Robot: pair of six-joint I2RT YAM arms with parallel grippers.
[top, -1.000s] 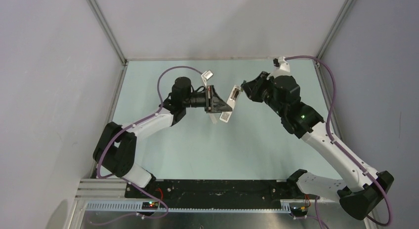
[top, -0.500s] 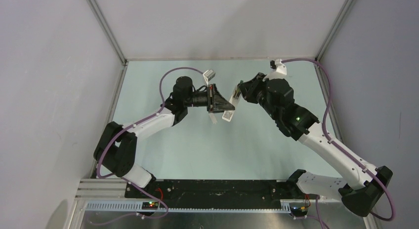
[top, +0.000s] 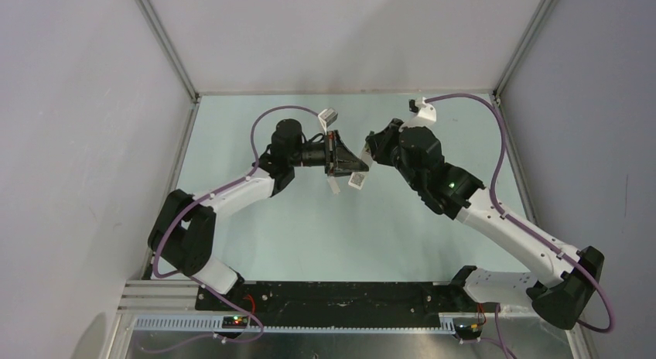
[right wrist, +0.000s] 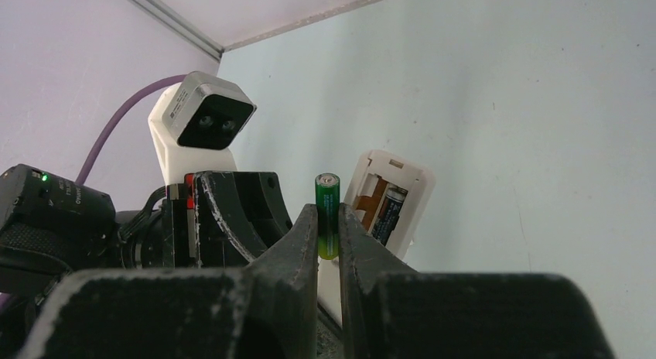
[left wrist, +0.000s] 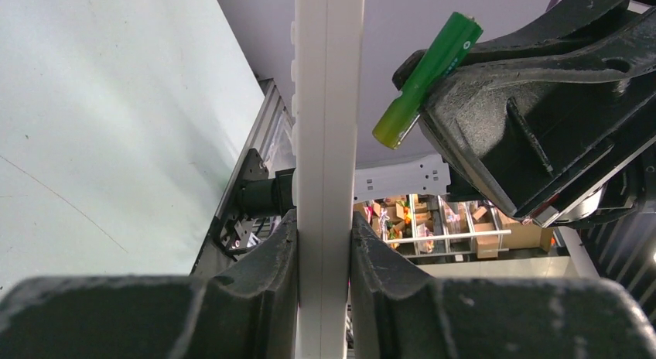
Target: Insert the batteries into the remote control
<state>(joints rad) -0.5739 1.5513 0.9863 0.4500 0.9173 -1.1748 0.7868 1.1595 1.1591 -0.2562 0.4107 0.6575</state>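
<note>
My left gripper (left wrist: 325, 251) is shut on the remote control (left wrist: 329, 142), a slim white bar running up between its fingers. In the top view the left gripper (top: 346, 162) holds the remote control (top: 357, 179) above mid-table. My right gripper (right wrist: 329, 235) is shut on a green battery (right wrist: 327, 212) that stands upright in the jaws, just left of the remote control (right wrist: 406, 179). Its open recess faces this camera, with a dark battery (right wrist: 389, 208) lying inside. The left wrist view shows the green battery (left wrist: 428, 76) tilted, close to the remote's right edge, apart from it.
A small flat white piece (top: 333, 186) shows just below the left gripper. Grey walls enclose the pale green table (top: 271, 243) at the back and on both sides. The left wrist camera (right wrist: 203, 123) sits close to the left of the battery.
My right arm has edged slightly left, keeping the green battery close to the remote. The left arm has turned the remote slightly and otherwise stayed put.
</note>
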